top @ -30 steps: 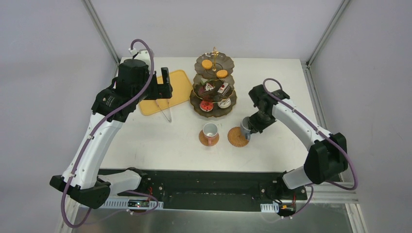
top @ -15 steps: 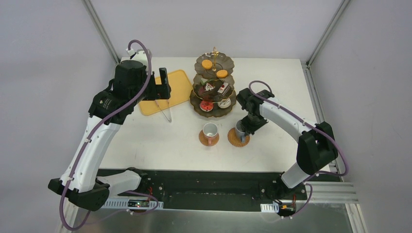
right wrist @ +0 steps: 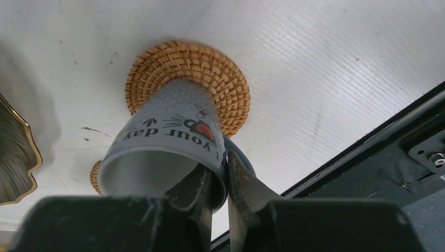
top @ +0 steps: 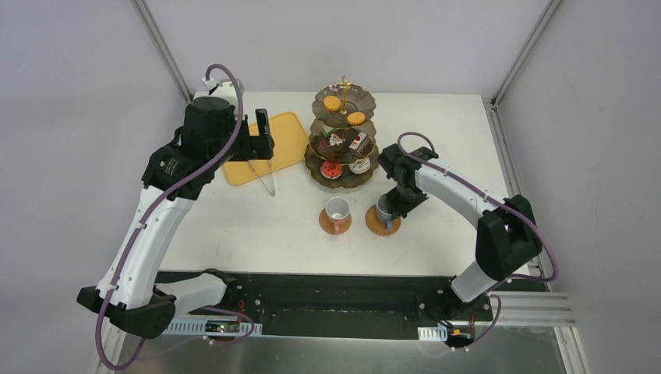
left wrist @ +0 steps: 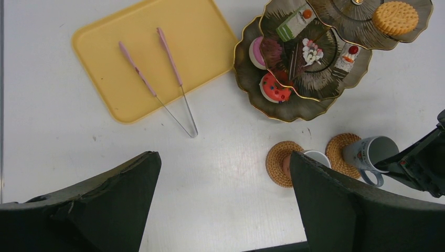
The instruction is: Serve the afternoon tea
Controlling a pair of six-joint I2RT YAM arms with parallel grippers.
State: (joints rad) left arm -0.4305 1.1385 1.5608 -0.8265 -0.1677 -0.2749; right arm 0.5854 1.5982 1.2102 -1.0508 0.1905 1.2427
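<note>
The dark three-tier stand (top: 343, 167) holds small cakes (left wrist: 274, 88) and orange cookies (top: 332, 103). The pinkish cup (top: 337, 209) stands on the left woven coaster (top: 324, 222). My right gripper (top: 392, 205) is shut on the rim of the blue-grey cup (right wrist: 168, 152), one finger inside and one outside. The cup rests on the right coaster (right wrist: 210, 73), also seen from above (top: 376, 225). My left gripper (top: 261, 134) is open and empty, high above the table near the yellow tray. In the left wrist view both cups (left wrist: 370, 152) and coasters (left wrist: 277, 164) show.
A yellow tray (top: 292, 128) lies left of the stand, with pink-handled tongs (left wrist: 173, 68) lying half on it and half on the table. The black front rail (top: 327, 292) runs along the near edge. Metal frame posts stand at the back corners.
My right gripper lowered the blue-grey cup onto the right coaster. The left arm has shifted only slightly.
</note>
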